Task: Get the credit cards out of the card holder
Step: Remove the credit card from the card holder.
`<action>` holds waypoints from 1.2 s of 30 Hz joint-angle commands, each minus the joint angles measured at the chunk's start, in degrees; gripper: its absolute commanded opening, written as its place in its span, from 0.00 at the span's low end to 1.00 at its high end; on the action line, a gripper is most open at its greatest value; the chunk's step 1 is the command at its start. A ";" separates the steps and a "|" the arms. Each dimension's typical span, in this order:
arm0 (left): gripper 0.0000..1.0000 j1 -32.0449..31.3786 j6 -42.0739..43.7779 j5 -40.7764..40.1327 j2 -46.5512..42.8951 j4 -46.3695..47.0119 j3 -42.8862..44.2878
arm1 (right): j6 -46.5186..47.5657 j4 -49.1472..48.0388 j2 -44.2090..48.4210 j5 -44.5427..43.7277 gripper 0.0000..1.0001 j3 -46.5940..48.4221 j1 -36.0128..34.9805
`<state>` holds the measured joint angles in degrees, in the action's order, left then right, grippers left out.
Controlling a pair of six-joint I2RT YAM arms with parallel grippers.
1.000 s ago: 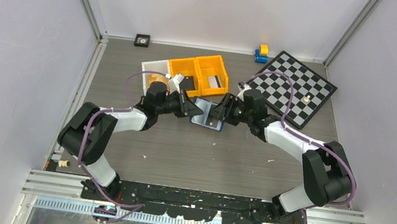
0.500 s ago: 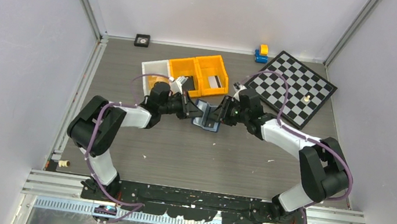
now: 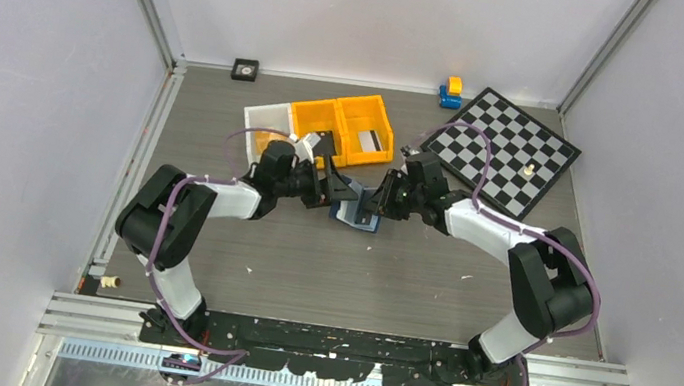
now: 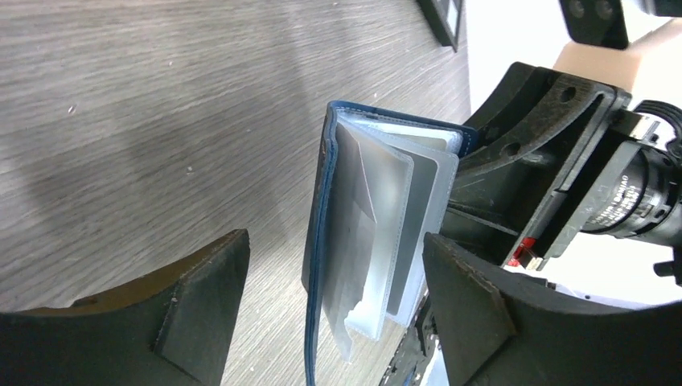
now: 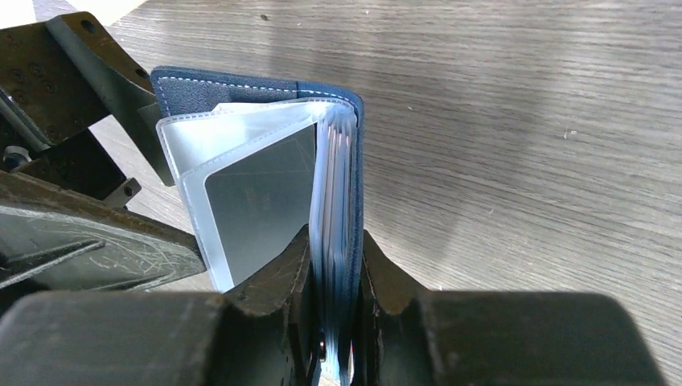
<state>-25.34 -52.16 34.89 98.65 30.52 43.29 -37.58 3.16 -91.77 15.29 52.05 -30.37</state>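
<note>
**Right tool (image 5: pixel 334 269) clamped on the card holder (image 5: pixel 342 137), left tool (image 4: pixel 331 241) open**

The right tool was closed tight on the card holder. Its jaws pinched the stack of pockets and one navy cover near the fold, so the holder stood on edge low over the tabletop (image 5: pixel 523 121); whether it touched the wood could not be told. Past the grip, clear plastic sleeves (image 5: pixel 241 133) fanned out, and one seemed to hold a grey credit card (image 5: pixel 257 201). The holder looked light and floppy and the sleeves slick and limp, but the card looked stiff. It would best be taken by an exposed card edge, not by the sleeve. Farther on, the left tool stood open, its jaws either side of the fanned sleeves and touching nothing. Both arms reached low and forward, wrists turned inward to face each other.
</note>
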 commanded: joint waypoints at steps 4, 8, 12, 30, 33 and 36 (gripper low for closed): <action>0.83 -3.36 9.47 -6.14 -2.92 -15.03 6.41 | 0.81 0.85 -0.57 -1.18 0.17 3.90 -0.39; 0.88 -4.77 12.00 -9.32 -3.83 -19.05 7.78 | 0.89 2.11 -1.22 -1.95 0.18 4.66 -0.61; 1.00 -5.02 12.40 -10.65 -5.59 -19.23 7.08 | 1.21 3.18 -1.99 -2.49 0.19 5.63 -0.87; 0.33 0.46 7.14 -4.38 -3.34 -14.23 5.32 | 1.53 2.43 -0.30 -1.62 0.20 4.98 -1.36; 0.15 1.30 6.11 -2.95 -3.08 -13.05 5.07 | 0.89 1.08 -0.76 -0.09 0.21 4.71 -1.36; 0.14 1.33 6.49 -3.05 -3.66 -13.73 5.23 | 0.14 0.80 -1.38 0.83 0.20 5.44 -1.33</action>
<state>-23.79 -44.82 29.06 95.57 13.50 48.45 -36.56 7.46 -94.17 13.65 55.42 -31.40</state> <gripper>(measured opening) 0.140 0.245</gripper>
